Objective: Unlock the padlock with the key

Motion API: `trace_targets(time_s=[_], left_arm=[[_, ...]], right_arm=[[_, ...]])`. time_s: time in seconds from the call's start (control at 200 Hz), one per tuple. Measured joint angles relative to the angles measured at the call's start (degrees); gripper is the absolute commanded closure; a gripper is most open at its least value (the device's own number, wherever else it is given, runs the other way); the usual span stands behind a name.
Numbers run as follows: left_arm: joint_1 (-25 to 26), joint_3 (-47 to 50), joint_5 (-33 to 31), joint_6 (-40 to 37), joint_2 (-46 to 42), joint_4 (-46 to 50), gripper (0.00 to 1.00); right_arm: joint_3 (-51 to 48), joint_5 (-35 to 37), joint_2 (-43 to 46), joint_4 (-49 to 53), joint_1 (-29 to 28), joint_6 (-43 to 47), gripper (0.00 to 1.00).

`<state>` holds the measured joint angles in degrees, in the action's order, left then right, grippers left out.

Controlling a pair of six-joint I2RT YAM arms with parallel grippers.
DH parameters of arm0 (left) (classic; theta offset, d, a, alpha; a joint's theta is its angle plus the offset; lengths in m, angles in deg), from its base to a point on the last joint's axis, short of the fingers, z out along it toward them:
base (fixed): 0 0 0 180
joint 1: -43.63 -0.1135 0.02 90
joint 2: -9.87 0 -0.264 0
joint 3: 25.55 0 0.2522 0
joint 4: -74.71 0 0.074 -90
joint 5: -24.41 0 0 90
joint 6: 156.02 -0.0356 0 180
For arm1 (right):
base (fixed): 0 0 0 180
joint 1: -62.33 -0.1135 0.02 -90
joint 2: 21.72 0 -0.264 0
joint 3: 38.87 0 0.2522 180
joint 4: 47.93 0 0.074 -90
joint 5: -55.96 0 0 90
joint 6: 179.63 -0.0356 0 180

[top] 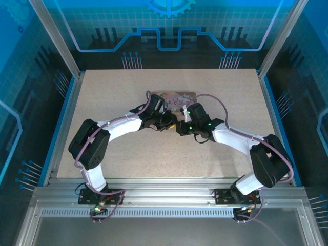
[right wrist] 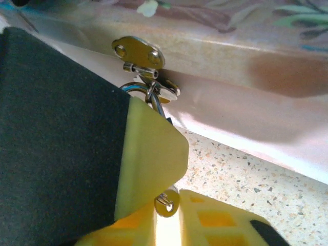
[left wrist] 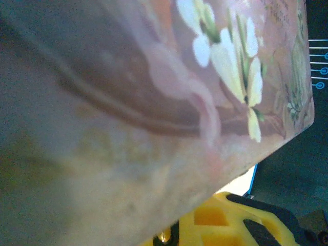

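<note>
Crowded together at the front wall of the pink picture tin (top: 177, 97), near the far middle of the speckled table (top: 102, 148): left gripper (top: 167, 122) and right gripper (top: 180, 126), tip to tip. Hanging from the tin's brass clasp (right wrist: 138, 53), just under it and close against the tin's wall: the padlock (right wrist: 149, 95), showing only a bluish metal loop, with the body hidden behind a yellow finger (right wrist: 148, 159) of the left claw. Right claw pinched nearly together on what looks like the key (right wrist: 165, 203), a small silvery piece with a hole, held low and just beneath the lock, presumably to meet the keyway from below. Left claw closed; on what, impossible to tell from a wrist view pressed close against the tin's flowered picture (left wrist: 225, 56). Likely placed there to steady lock or tin against the push of the key. Faint script at the picture's upper right corner, too blurred to read; no brand or label legible anywhere.
</note>
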<state>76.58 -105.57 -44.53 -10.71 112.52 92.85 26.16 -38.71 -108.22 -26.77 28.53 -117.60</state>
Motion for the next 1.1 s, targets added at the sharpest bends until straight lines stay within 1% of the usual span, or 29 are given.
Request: trace_targets(time_s=[0.13,0.28,0.45,0.625,0.745,1.006,1.101], left_arm=[[0.1,0.0,0.2,0.0,-0.1,0.0,0.97],[0.1,0.0,0.5,0.0,-0.1,0.0,0.97],[0.1,0.0,0.8,0.0,-0.1,-0.1,0.97],[0.1,0.0,0.9,0.1,-0.1,-0.1,0.97],[0.0,0.0,1.2,0.1,-0.1,-0.4,0.97],[-0.2,0.0,1.3,0.1,-0.2,-0.3,0.97],[-0.3,0.0,1.3,0.1,-0.2,-0.3,0.97]], right_arm=[[-2.4,0.4,1.0,-2.3,0.1,-0.9,0.64],[-3.8,0.7,2.3,-3.6,0.1,-1.4,0.63],[-7.6,0.6,4.1,-10.2,0.1,-2.4,0.59],[-9.7,0.6,4.7,-14.4,0.4,-3.3,0.59],[-9.7,0.4,4.7,-15.0,0.5,-3.3,0.62],[-9.5,-0.5,3.8,-15.6,0.5,-3.3,0.64],[-9.0,-0.6,3.3,-15.6,0.5,-2.9,0.67]])
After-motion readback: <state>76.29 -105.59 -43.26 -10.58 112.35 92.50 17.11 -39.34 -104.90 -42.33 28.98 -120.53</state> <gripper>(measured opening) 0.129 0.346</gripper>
